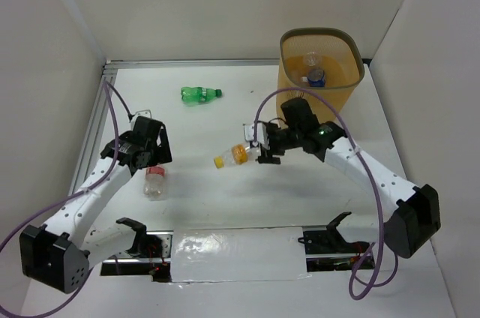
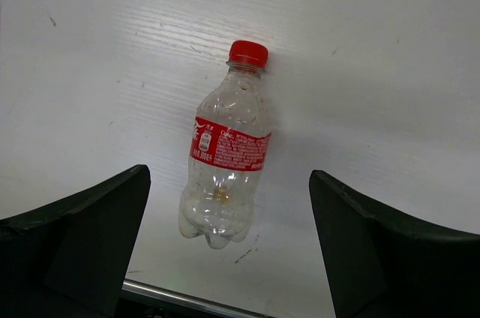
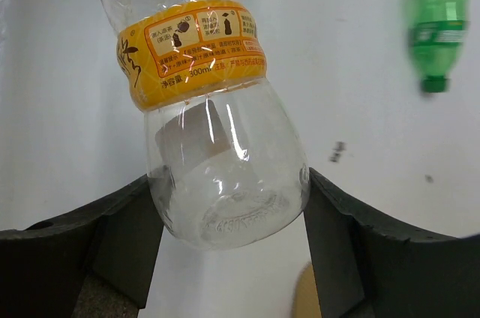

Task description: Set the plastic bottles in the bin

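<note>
The right tool [image 1: 264, 151] clamps the base of a yellow bottle [image 1: 238, 154], held sideways off the bench [image 1: 225, 115], near-left of the bin [image 1: 358, 70]. The left tool [image 2: 229, 183] is spread wide over a red bottle [image 2: 227, 154] lying on the bench between its fingers [image 2: 90, 220], untouched. The top view alone shows inside the bin: two bottles [image 1: 316, 76]; a green bottle [image 1: 199, 94] lies far left.

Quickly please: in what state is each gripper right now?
Left gripper: open, holding nothing, over the red-label bottle.
Right gripper: closed on the yellow-label bottle.
</note>
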Controlling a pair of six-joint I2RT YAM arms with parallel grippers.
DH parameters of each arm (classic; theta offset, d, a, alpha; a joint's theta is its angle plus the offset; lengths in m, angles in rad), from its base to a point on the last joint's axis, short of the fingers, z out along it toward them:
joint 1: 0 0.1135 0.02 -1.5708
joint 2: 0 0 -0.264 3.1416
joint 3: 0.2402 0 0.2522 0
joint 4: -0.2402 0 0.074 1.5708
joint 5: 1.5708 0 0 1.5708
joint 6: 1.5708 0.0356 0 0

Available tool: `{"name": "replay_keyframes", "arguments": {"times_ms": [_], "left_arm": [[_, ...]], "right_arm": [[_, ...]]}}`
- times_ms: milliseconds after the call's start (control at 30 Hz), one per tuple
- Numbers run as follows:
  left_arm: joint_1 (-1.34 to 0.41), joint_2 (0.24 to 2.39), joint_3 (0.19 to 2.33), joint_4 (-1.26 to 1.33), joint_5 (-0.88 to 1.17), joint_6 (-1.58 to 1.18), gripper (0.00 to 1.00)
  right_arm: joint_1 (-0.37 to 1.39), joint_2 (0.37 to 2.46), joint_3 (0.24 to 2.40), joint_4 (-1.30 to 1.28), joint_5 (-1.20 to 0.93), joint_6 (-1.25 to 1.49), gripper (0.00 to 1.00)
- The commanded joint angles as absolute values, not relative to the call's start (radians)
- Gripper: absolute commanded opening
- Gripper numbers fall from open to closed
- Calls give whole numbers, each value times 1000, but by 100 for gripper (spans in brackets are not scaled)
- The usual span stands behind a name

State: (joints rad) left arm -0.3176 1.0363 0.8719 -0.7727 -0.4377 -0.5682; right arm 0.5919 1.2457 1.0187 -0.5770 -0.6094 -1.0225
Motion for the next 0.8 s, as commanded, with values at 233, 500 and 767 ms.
{"name": "replay_keyframes", "arguments": {"times_ms": [233,500,767], "left_arm": [[-149,1127,873,-652,-279,-459,100],[-77,1249,873,-643,-144,-411,100],[-77,1318,891,-664,-121,-402,100]], "right_arm": [[355,1250,1442,-358,-601,-651,49],[125,1345,1548,-294,-468,-482,53],[-40,1502,1631,-442,-577,-502,74]]}}
